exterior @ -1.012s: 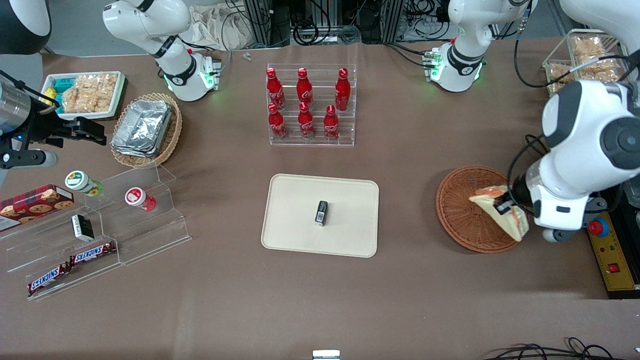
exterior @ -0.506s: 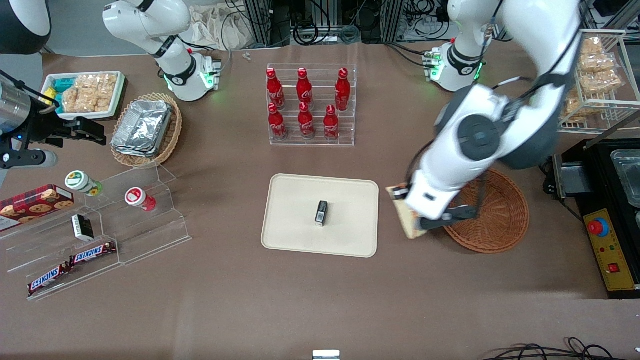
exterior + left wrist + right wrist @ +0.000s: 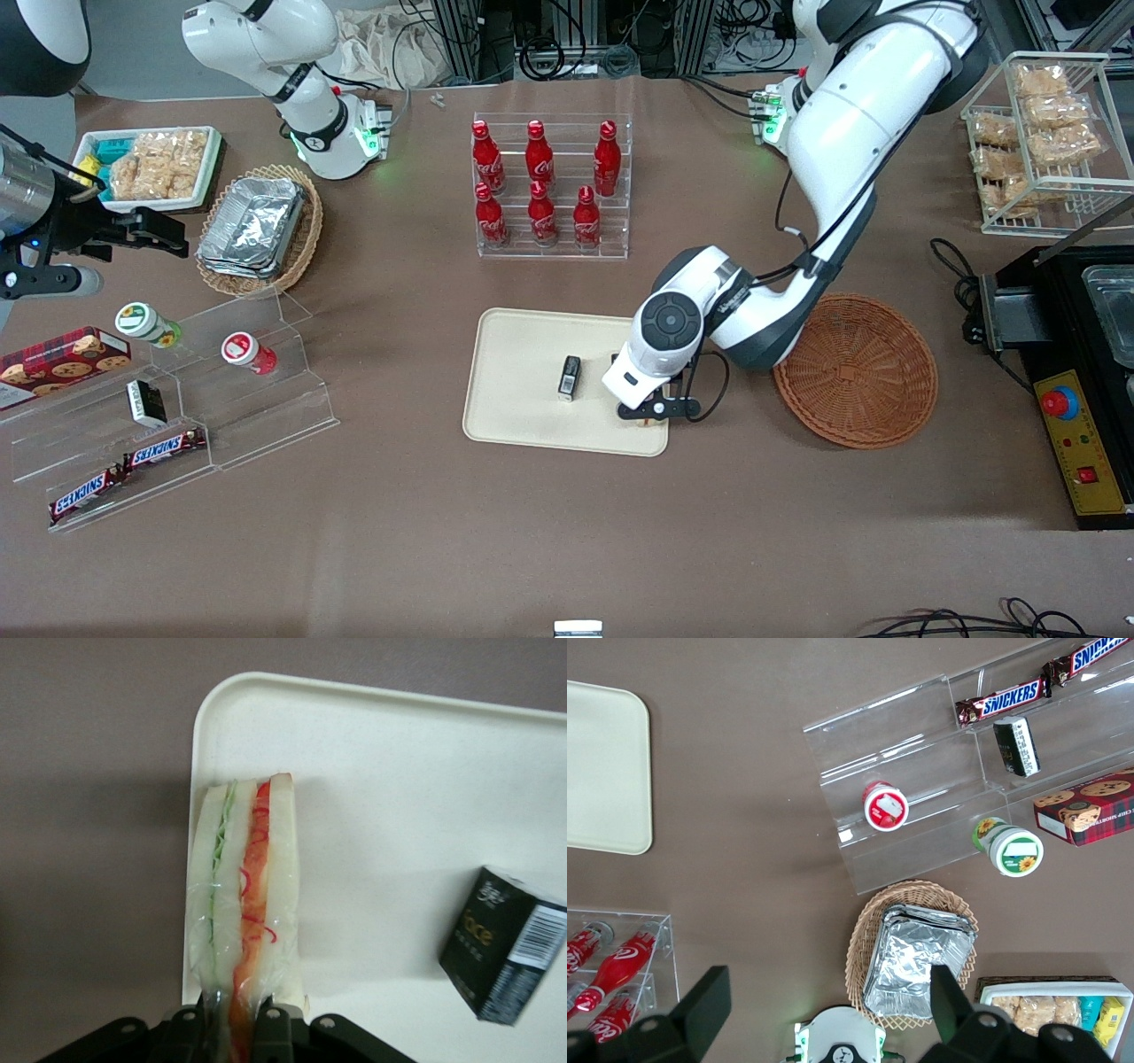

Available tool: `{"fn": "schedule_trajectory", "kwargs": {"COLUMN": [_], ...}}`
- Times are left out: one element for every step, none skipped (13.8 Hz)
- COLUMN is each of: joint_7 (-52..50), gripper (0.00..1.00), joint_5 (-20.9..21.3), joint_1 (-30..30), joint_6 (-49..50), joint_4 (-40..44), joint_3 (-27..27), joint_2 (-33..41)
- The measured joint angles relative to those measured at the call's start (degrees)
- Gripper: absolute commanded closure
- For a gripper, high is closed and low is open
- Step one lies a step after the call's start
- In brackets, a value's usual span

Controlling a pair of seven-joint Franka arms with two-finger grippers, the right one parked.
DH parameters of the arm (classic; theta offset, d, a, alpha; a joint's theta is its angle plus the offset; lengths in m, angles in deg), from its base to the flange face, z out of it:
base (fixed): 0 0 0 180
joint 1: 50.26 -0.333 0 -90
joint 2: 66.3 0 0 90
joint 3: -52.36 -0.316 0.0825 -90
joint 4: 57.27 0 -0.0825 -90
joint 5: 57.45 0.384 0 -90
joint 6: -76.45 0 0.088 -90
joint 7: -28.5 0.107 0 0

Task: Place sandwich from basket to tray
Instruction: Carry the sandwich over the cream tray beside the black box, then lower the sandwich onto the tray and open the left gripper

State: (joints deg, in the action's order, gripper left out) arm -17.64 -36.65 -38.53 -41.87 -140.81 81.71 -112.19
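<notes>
My gripper (image 3: pixel 232 1028) hangs over the tray (image 3: pixel 399 815), jaws pinching the sandwich (image 3: pixel 244 904) beside a black box (image 3: pixel 509 943).

From the front we see almost nothing of the sandwich (image 3: pixel 653 422): the working arm covers it and the gripper (image 3: pixel 649 416) holding it over the tray (image 3: pixel 523 416). The wrist camera crops its clamped end (fingers (image 3: pixel 270 1028) included) and the small black box (image 3: pixel 508 958).
</notes>
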Motion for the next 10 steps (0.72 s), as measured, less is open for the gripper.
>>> {"fn": "schedule_trajectory", "kwargs": {"joint_7": [0.0,0.02,0.03,0.03,-0.02,-0.26,-0.75,-1.09,-1.18,-1.25], "gripper": [0.37,0.0,0.0,0.0,0.0,0.0,0.0,0.0,0.0,0.0], "joint_5": [0.72,0.98,1.08,1.09,1.09,1.09,1.09,1.09,1.09,0.96], "joint_1": [0.0,0.01,0.03,0.06,0.08,0.05,-0.07,-0.42,-1.06,-1.88], "joint_6": [-0.01,-0.01,-0.01,-0.01,-0.01,-0.01,0.0,0.02,0.75,3.12], "joint_4": [0.09,0.15,0.18,0.23,0.38,0.76,1.58,2.86,4.35,5.47], "joint_3": [0.0,0.01,0.04,0.05,0.06,0.06,0.04,0.03,0.04,0.07], "joint_2": [-0.52,-0.72,-0.73,-0.73,-0.74,-0.73,-0.67,-0.26,0.81,2.71]}}
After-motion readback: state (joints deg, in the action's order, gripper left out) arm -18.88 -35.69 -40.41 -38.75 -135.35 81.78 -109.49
